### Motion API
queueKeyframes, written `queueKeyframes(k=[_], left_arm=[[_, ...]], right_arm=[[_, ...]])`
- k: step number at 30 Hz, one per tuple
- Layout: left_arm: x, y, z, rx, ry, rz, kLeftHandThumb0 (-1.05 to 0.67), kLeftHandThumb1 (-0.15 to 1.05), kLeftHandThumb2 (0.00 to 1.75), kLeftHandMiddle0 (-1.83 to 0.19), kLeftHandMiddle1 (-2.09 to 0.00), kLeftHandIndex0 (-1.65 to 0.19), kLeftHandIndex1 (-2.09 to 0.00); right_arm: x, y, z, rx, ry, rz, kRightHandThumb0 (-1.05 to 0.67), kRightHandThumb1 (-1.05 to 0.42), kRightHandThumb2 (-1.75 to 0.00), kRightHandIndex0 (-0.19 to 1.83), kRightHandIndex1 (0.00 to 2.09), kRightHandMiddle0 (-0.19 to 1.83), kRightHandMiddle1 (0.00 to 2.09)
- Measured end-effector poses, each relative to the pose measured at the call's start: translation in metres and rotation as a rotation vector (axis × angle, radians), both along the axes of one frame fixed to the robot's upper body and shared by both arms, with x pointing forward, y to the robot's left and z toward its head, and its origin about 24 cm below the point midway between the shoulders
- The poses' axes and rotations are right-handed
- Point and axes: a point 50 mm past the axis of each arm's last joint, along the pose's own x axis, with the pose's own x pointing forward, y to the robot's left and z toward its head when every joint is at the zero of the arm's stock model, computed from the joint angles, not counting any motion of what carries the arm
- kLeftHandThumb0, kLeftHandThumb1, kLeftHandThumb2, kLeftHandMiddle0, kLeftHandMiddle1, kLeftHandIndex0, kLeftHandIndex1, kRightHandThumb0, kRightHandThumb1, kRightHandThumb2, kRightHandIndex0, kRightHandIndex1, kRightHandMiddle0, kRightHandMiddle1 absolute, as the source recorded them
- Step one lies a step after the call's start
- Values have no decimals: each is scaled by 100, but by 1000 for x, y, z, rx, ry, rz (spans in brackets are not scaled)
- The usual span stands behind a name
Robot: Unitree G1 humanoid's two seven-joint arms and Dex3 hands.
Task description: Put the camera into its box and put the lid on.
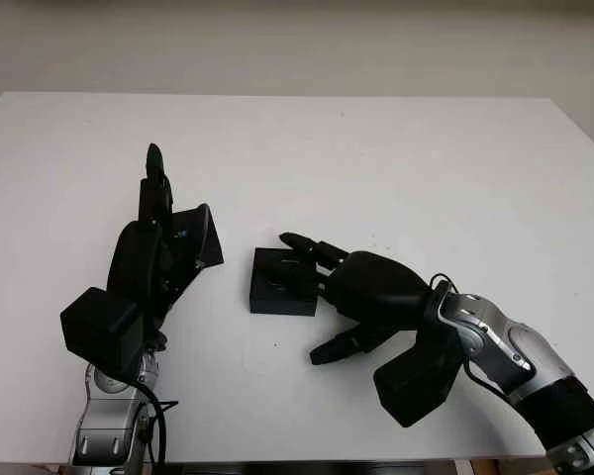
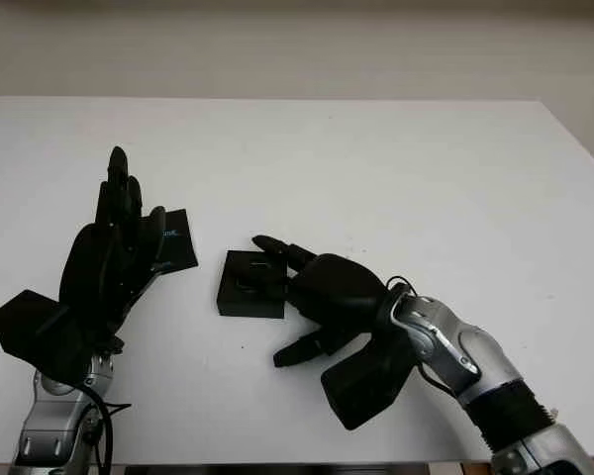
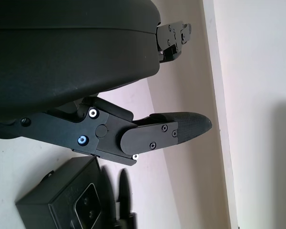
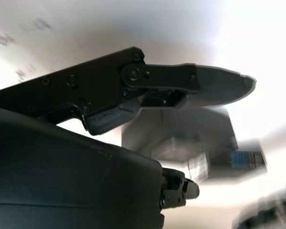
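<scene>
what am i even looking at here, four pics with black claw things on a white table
Those black claws are the two three-finger hands of a humanoid robot. The two wide pictures come from a stereo camera on its head, looking down at a white table. The two close-up pictures come from cameras on its wrists, so each is taken right beside that arm's own hand.

On the table sits a small black box with the camera already in it. Beside it lies the flat black lid with a blue mark.

The right hand is at the box, its fingers reaching over the box's edge; it isn't gripping anything. The left hand is raised over the lid, open, holding nothing.
</scene>
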Motion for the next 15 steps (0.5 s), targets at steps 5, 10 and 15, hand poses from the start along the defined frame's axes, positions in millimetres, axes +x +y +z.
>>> queueKeyframes(k=[5, 10, 15], left_arm=[[-1, 4, 4, -7, -15, -1, -64, 105, 53, 19, 0, 19, 0], [-6, 16, 16, 6, -62, 8, -65, 105, 49, 19, -1, 19, 0], [-10, 35, 28, 140, -72, 16, -65, 105, 44, 14, -4, 14, -3]], right_arm=[[13, -9, 22, 400, 143, -116, -74, -105, -52, -4, 11, 2, 9], [18, -23, 44, 617, 186, -181, -73, -105, -60, 6, 14, 9, 13], [22, -33, 58, 783, 184, -201, -70, -105, -56, 11, 15, -14, 71]])
